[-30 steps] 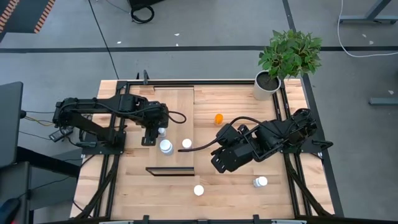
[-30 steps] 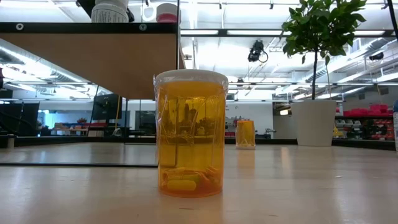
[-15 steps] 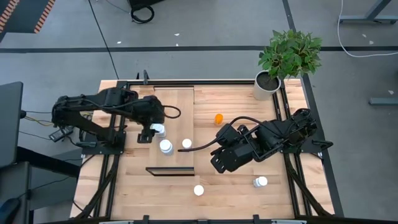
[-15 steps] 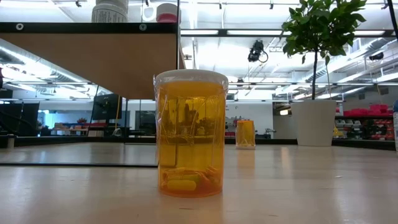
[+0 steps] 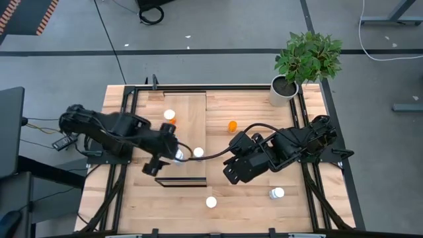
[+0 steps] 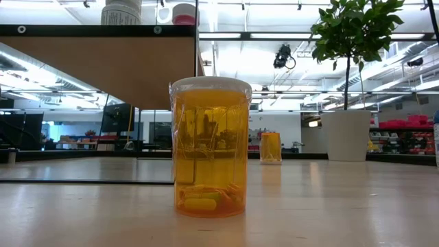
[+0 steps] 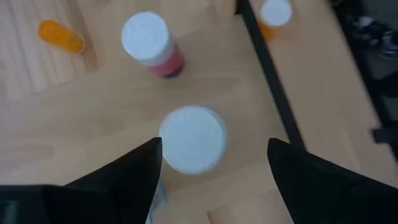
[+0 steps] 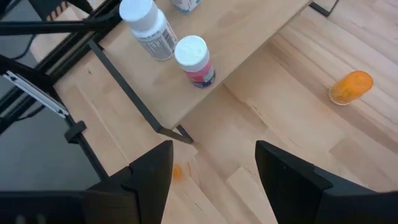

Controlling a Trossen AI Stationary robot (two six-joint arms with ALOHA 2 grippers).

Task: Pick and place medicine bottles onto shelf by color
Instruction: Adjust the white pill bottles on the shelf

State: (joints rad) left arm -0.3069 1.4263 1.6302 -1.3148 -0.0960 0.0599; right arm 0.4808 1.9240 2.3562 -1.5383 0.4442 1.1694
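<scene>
Bottles are distributed between the shelf [image 5: 188, 125] and the desk [image 5: 264, 211]. On the shelf, the high view shows an orange bottle [image 5: 170, 116] with a white cap near the far end, a white bottle [image 5: 177, 155] partly under the left arm, and a pink bottle [image 5: 198, 153] just beside it toward the shelf's right edge. On the desk to the right of the shelf, an upside-down orange bottle [image 5: 232, 125] stands apart from the rest; a white-capped orange bottle [image 5: 211, 202] stands near the front edge, past the shelf's dark end frame, and a white-capped blue bottle [image 5: 277, 193] stands further right. The left tool [image 5: 158, 163] hangs over the near part of the shelf, directly above the white bottle; in the left wrist view its fingers [image 7: 124, 177] stand apart on either side of the white cap [image 7: 193, 138], released, with no contact visible. The same view shows the pink bottle [image 7: 152, 43] upright on the shelf beyond. The right tool [image 5: 232, 170] hangs over the desk just right of the shelf; its fingers [image 8: 146, 177] are spread with nothing between them, and its wrist view shows the white bottle [image 8: 146, 28] and pink bottle [image 8: 194, 60] side by side near the shelf's edge. In the low view, an orange bottle [image 6: 210, 145] fills the foreground, a second one [image 6: 270, 147] stands far behind, and a potted plant [image 6: 348, 130] stands at the right.
</scene>
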